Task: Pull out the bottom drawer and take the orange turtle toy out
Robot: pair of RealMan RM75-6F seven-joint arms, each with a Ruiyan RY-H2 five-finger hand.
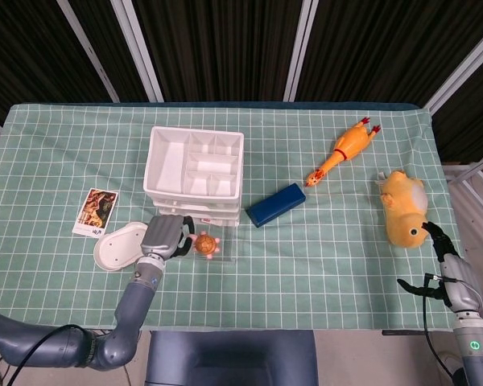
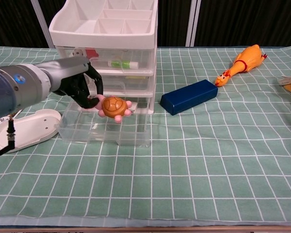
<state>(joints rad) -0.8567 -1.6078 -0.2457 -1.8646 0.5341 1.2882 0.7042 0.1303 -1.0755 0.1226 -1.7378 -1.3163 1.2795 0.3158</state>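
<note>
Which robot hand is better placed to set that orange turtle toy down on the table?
Left. The left robot hand already holds the orange turtle toy above the clear plastic drawer. The right robot hand sits empty at the table's right edge.

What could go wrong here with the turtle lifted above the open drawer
The left hand holds the orange turtle toy only by one edge, so it may slip and fall back into the bottom drawer. The hand is also close to the drawer unit; a swing could knock it or snag the pulled-out drawer.
</note>
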